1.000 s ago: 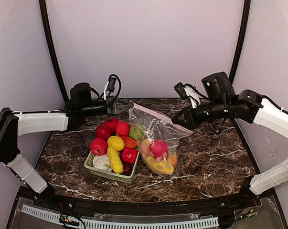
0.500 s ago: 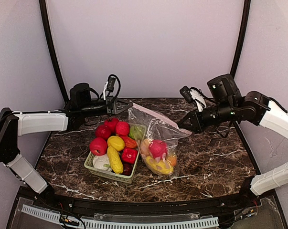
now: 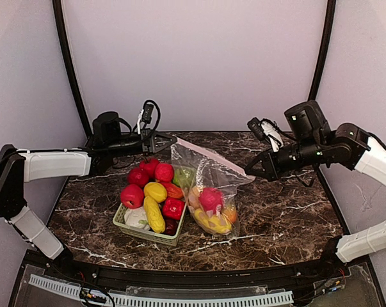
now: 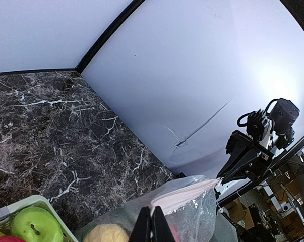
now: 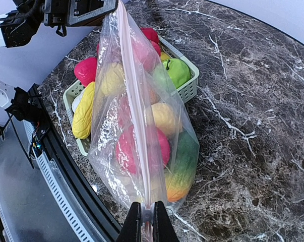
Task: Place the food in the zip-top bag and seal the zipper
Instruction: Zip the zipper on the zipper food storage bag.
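The zip-top bag (image 3: 213, 192) stands on the table and holds several pieces of food, among them a pink-red fruit (image 3: 212, 199). Its zipper (image 3: 209, 155) is stretched taut between my grippers. My left gripper (image 3: 174, 141) is shut on the zipper's left end; it also shows in the left wrist view (image 4: 152, 222). My right gripper (image 3: 249, 171) is shut on the white slider tab (image 5: 147, 212) at the zipper's right end (image 5: 134, 101). More food (image 3: 155, 191) fills the basket to the bag's left.
The pale green slatted basket (image 3: 124, 225) sits against the bag's left side, left of the table's centre. Dark marble table (image 3: 289, 217) spreads to the right and front of the bag. A black rail (image 3: 180, 276) runs along the near edge.
My right gripper has moved to the right along the zipper, away from the left gripper. The left gripper has stayed in place.
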Controlling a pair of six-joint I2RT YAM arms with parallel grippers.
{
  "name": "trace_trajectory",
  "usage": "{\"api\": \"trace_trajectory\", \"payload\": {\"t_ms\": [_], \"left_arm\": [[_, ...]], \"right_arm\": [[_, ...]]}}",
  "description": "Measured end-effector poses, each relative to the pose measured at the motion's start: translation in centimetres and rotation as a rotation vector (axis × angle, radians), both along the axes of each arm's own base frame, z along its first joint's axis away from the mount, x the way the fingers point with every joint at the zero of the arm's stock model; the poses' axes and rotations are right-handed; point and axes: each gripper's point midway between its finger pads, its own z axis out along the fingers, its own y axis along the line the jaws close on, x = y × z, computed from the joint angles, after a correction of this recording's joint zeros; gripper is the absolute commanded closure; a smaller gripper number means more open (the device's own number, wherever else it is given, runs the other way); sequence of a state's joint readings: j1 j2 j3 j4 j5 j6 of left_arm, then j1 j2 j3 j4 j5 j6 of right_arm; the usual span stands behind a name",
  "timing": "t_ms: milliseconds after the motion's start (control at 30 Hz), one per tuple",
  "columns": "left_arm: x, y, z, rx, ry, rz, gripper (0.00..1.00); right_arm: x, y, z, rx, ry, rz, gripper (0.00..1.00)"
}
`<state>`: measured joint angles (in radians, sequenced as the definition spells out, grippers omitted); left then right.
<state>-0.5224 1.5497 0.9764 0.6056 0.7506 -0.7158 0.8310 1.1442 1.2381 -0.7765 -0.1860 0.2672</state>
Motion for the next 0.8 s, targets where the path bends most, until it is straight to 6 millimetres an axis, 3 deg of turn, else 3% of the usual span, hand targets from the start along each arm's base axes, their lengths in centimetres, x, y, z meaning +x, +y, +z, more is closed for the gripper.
{"api": "trace_trajectory", "payload": {"t_ms": [633,700,733,800], "left_arm": [[-0.02,0.14,-0.04,-0.003,0.001,-0.005,0.98],[-0.06,0.13,-0.04,-0.003,0.001,-0.007,0.82],[-0.08,0.13,-0.03,-0.004,0.001,-0.008,0.65],[0.15,0.34,0.07,-0.006,-0.001,0.000,0.42]], "right_arm": [[-0.77,-0.90,0.38,0.005,0.012,-0.013,1.00],[-0.77,-0.89,0.39,0.006,0.013,-0.013,0.83],[-0.77,-0.88,0.39,0.006,0.013,-0.013,0.71],[-0.89,-0.99,0.21,0.001,0.024,-0.015,0.51]]}}
